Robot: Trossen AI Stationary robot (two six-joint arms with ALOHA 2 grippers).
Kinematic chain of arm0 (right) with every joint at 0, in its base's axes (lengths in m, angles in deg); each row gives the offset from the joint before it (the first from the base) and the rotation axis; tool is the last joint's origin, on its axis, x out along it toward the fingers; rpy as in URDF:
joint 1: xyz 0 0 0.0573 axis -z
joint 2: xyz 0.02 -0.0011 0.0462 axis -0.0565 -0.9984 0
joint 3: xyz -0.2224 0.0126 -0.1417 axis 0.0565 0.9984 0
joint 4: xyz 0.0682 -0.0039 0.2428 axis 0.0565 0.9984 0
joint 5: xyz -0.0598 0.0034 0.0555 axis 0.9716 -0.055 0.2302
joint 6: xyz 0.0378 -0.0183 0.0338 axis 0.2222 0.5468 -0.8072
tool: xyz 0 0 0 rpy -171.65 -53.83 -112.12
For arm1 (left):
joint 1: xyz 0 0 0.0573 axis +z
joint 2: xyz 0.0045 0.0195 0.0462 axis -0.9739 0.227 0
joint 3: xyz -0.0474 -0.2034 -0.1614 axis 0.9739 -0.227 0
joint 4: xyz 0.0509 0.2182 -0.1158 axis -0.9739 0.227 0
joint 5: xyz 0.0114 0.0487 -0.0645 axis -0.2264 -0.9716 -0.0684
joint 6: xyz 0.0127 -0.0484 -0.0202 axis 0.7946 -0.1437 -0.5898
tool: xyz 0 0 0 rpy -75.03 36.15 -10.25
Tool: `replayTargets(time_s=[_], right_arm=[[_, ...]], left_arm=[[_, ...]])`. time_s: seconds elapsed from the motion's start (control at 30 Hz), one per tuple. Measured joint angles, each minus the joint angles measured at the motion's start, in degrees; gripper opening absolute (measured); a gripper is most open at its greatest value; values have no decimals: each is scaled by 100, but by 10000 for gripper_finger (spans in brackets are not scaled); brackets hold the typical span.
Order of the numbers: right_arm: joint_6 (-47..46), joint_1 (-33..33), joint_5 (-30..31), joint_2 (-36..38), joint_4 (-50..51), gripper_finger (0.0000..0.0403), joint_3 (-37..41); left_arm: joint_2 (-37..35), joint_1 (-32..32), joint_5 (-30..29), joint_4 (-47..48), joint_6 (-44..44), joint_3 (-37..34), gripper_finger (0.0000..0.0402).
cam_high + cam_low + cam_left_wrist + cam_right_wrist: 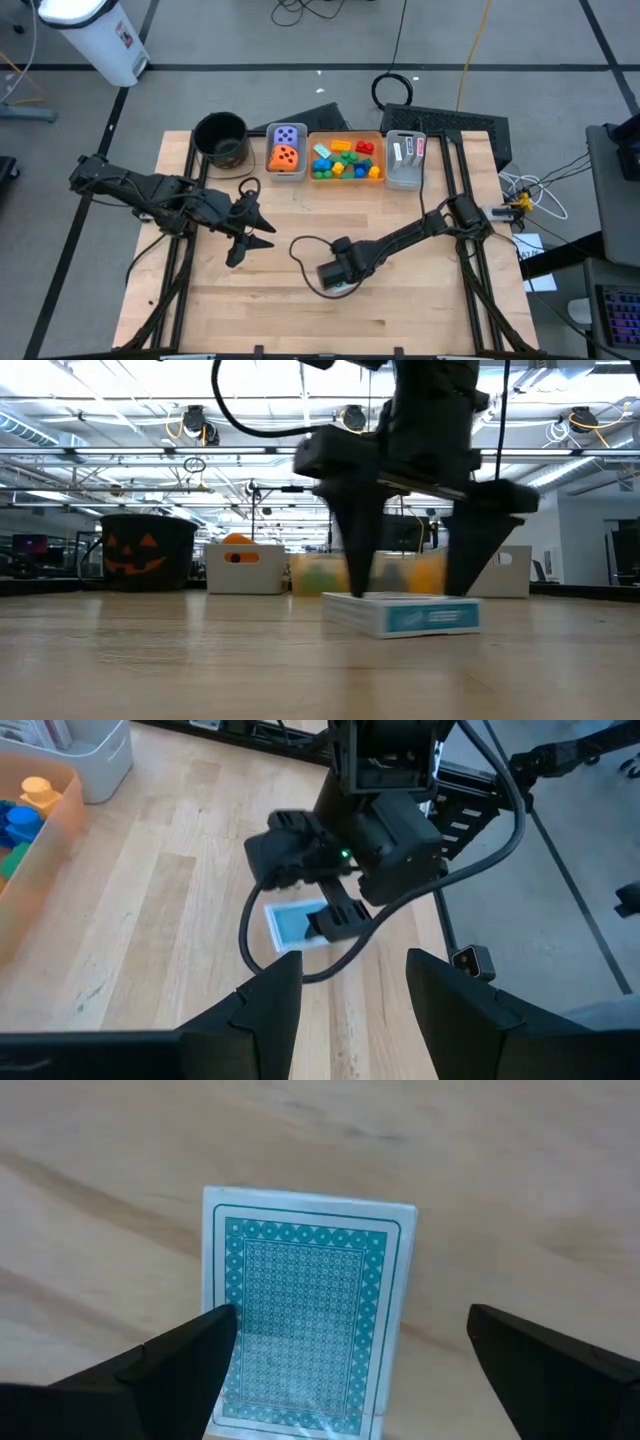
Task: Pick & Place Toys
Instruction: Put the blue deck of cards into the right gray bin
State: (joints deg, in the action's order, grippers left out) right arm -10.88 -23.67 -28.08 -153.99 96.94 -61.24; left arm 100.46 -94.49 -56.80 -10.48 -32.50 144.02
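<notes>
One teal card pack [305,1320] lies flat on the desk [400,300] at six o'clock, between the spread fingers of the right pincer [335,283], untouched; left pincer [250,240] half-spread, empty, nearby.

A flat white-bordered card box [308,1320] bears a teal lattice back pattern. At twelve o'clock, a purple dark-dotted die [289,134], an orange dark-dotted die [286,157], and red, green, blue, yellow plastic bricks [346,160].
</notes>
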Motion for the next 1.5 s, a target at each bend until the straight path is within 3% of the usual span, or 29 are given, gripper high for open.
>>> replayTargets(time_s=[0.3,0.6,1.07,1.5], right_arm=[[8,-2,96,222,1102,389,4],[-172,-13,672,778,931,389,29],[-286,19,763,760,282,389,26],[-451,59,444,755,-94,389,590]], left_arm=[[-2,0,2,4,2,0,186],[-2,0,4,2,7,0,186],[-2,0,5,0,15,0,186],[-2,-1,7,2,9,0,186]])
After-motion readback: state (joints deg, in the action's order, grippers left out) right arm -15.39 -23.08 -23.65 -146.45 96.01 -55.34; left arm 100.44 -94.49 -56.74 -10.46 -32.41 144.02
